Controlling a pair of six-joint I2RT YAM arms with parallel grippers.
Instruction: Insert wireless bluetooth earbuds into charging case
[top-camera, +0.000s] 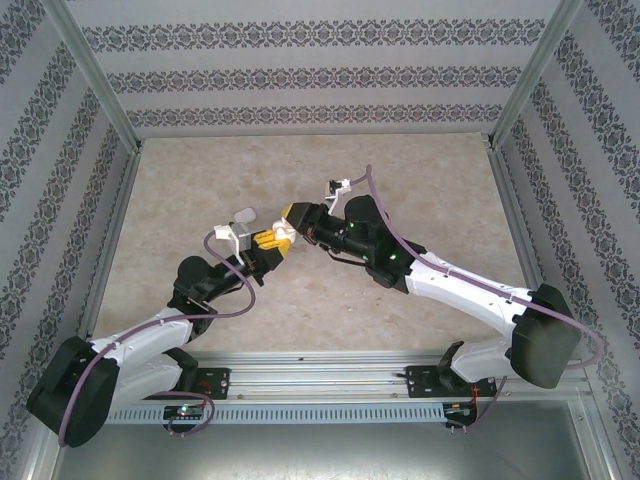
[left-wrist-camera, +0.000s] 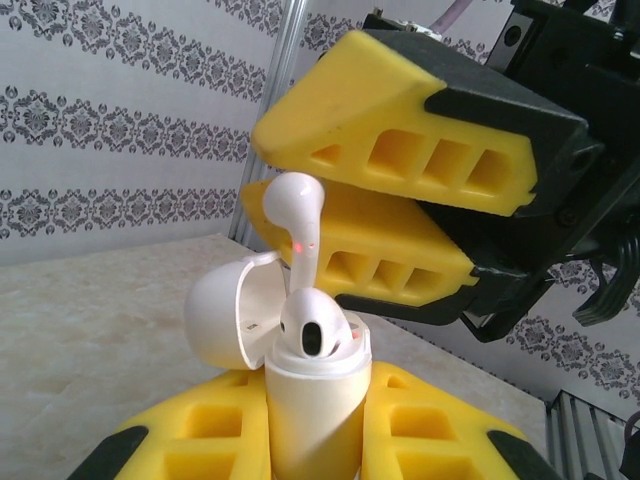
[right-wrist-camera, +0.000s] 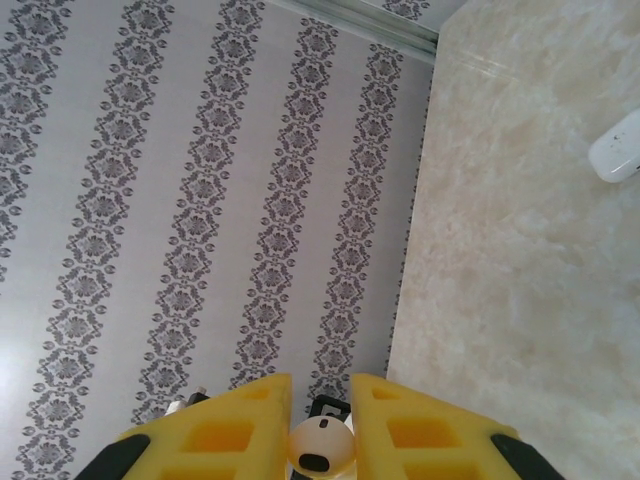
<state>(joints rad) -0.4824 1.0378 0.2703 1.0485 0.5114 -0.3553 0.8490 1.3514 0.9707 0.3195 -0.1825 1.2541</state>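
In the left wrist view my left gripper (left-wrist-camera: 312, 385) is shut on a white charging case (left-wrist-camera: 312, 410), held upright with its lid (left-wrist-camera: 225, 315) swung open to the left. One white earbud (left-wrist-camera: 312, 328) sits in the case's top. Just above it hangs a second earbud (left-wrist-camera: 293, 205), stem pointing down at the case. My right gripper (left-wrist-camera: 258, 168) is shut on this earbud's head. The right wrist view shows that head (right-wrist-camera: 320, 450) pinched between the yellow fingers (right-wrist-camera: 235, 425). From the top, the left gripper (top-camera: 267, 241) and right gripper (top-camera: 291, 219) meet above the table's middle.
Another white case (right-wrist-camera: 620, 148) lies on the beige marbled table (right-wrist-camera: 520, 300), off to the right in the right wrist view. Patterned walls and metal frame posts (top-camera: 100, 100) enclose the table on three sides.
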